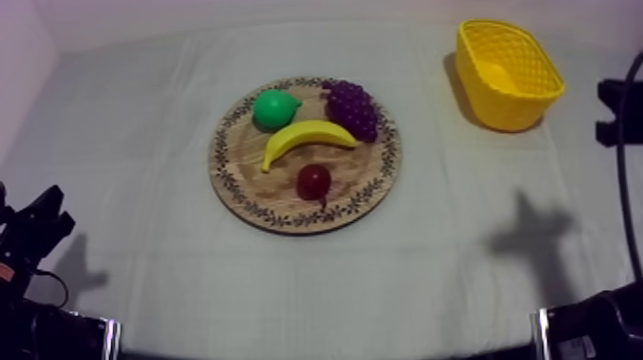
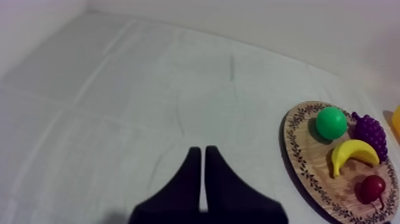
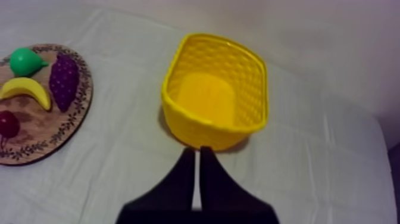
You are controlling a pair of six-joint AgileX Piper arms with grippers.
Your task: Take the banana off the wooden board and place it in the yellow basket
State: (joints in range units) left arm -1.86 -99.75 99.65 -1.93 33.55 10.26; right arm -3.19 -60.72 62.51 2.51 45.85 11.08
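Wooden board (image 1: 232, 182) mid-table, yellow basket (image 1: 498, 105) well off to its far right. Banana (image 1: 306, 136) lies across the board's middle, well apart from both claws. Left gripper (image 2: 202, 150), a narrow wedge holding nothing, left of board; right gripper (image 3: 197, 151) same, right of board.

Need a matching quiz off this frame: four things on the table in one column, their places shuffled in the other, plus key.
Things
1. yellow toy banana
2. small red fruit
3. purple bunch of toy grapes
4. yellow plastic basket

Places
a. near edge of the round wooden board with the patterned rim
b. off the board, empty
c. across the board's middle
d. board's far edge, on the basket's side

Pairs: 1-c, 2-a, 3-d, 4-b
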